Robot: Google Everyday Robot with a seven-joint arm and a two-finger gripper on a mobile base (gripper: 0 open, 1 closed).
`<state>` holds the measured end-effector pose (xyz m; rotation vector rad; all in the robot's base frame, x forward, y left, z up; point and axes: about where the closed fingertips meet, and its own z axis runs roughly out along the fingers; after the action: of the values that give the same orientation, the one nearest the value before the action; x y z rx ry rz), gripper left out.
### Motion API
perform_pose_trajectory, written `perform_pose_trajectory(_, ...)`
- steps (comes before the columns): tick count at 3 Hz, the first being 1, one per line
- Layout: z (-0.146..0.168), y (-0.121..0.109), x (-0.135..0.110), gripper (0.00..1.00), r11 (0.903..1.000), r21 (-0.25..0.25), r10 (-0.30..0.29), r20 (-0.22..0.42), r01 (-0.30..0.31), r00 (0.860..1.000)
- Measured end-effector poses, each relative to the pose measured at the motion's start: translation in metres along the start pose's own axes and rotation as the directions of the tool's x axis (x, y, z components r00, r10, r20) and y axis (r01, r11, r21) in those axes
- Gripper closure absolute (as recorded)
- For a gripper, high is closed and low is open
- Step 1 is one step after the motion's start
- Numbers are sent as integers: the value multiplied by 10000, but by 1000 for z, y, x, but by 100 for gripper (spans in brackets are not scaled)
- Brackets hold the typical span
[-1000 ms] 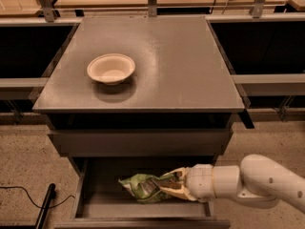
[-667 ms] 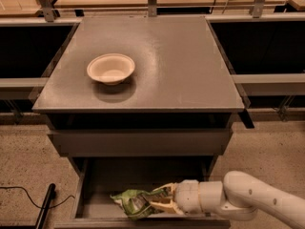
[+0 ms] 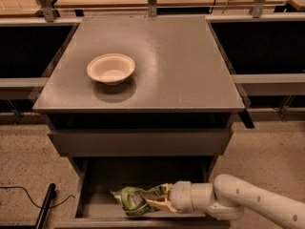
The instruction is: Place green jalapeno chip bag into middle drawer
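Observation:
The green jalapeno chip bag (image 3: 133, 199) lies low inside the open middle drawer (image 3: 102, 178), near its front lip and left of centre. My gripper (image 3: 159, 200) reaches in from the right on a white arm and is shut on the bag's right end. The bag's lower edge shows just above the drawer's front lip.
A cream-white bowl (image 3: 111, 68) stands on the grey cabinet top (image 3: 181, 66). A closed drawer front (image 3: 143, 142) sits above the open drawer. A black cable and plug (image 3: 45, 205) lie on the speckled floor at the left. Wooden benches run along the back.
My gripper has carried the bag left and down, deeper into the drawer towards its front lip. The bowl has not moved.

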<state>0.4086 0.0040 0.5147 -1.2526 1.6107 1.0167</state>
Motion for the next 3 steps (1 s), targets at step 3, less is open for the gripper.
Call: perform_pose_trajectory(3,10,-57,14,84,9976,117,-672,-821,684,9944)
